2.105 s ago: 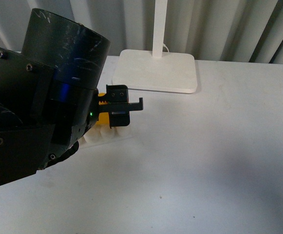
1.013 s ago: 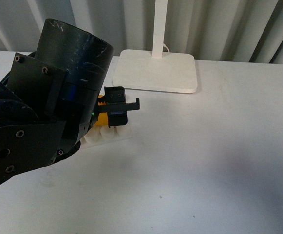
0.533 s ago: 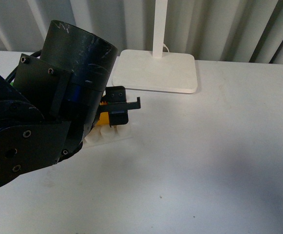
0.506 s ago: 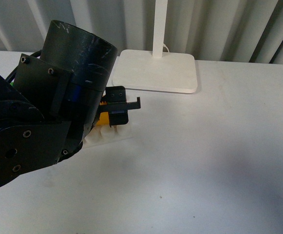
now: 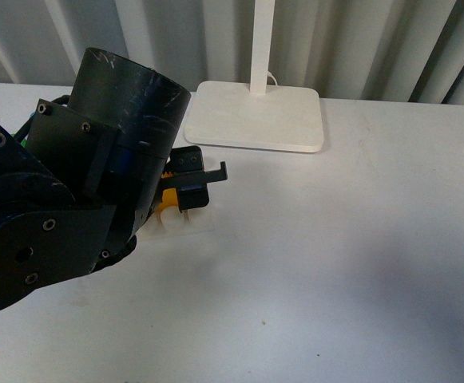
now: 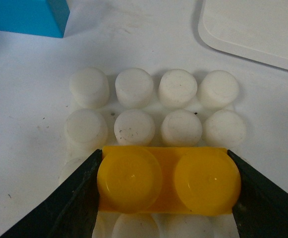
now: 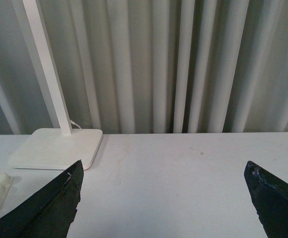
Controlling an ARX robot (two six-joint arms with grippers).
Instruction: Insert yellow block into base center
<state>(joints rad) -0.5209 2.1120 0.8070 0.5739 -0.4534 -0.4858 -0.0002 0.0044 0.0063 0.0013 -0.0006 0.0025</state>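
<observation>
The yellow block (image 6: pixel 205 181) has two round studs and lies crosswise between the two black fingers of my left gripper (image 6: pixel 166 168), which is shut on its two ends. It sits over the third row of studs of the white base (image 6: pixel 134 89), covering the two middle ones; I cannot tell whether it is pressed down. In the front view a bit of yellow (image 5: pixel 166 199) shows under the left gripper (image 5: pixel 188 191), over the base (image 5: pixel 196 223). My right gripper (image 7: pixel 163 203) is open and empty above the bare table.
The white lamp foot (image 5: pixel 255 116) with its pole stands behind the base; it also shows in the right wrist view (image 7: pixel 59 148). A blue brick (image 6: pixel 29 17) lies just beyond the base. My big dark left arm (image 5: pixel 64 207) hides the table's left part.
My left gripper has shifted slightly left and down with the yellow block, closer onto the base. The arm's wrist has turned a little. The base and lamp have not moved.
</observation>
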